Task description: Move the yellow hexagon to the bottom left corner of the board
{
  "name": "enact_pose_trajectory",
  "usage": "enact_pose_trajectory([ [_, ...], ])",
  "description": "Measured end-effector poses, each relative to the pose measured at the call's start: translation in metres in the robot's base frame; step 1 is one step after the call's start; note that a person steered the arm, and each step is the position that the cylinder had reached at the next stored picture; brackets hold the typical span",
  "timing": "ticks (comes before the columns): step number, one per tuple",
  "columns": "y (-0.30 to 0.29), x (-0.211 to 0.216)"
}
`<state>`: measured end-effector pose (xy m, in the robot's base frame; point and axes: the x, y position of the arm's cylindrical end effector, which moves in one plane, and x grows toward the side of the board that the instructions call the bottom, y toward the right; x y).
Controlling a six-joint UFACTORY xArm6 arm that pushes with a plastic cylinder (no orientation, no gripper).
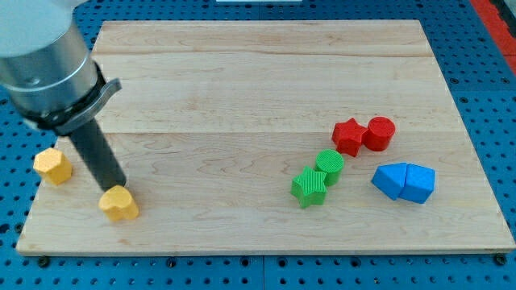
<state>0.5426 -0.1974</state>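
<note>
Only one camera view on this rig. The arm has no hand, just a dark rod, so there's nothing to be apart or together. My tip (118, 189) is right at the upper edge of a yellow heart-shaped block (119, 203) near the board's bottom left; looks like it's touching, though the rod hides the contact.

The yellow hexagon (52, 165) sits at the wooden board's (242, 80) left edge, up and to the view's left of my tip, apart from the rod.

Over on the view's right: a red star (348, 135) touching a red cylinder (379, 133), a green cylinder (329, 164) against a green star (310, 187), and two blue blocks (403, 182) pressed together, shapes hard to call.
</note>
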Motion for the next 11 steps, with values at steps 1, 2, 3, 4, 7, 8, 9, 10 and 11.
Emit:
enact_pose_trajectory([
  [1, -0.028, 0.033],
  [2, 0.015, 0.015],
  [3, 0.121, 0.003],
  [4, 0.059, -0.002],
  [7, -0.088, -0.088],
  [8, -0.07, -0.052],
  [9, -0.084, -0.016],
  [10, -0.106, -0.019],
  [11, -0.101, 0.027],
])
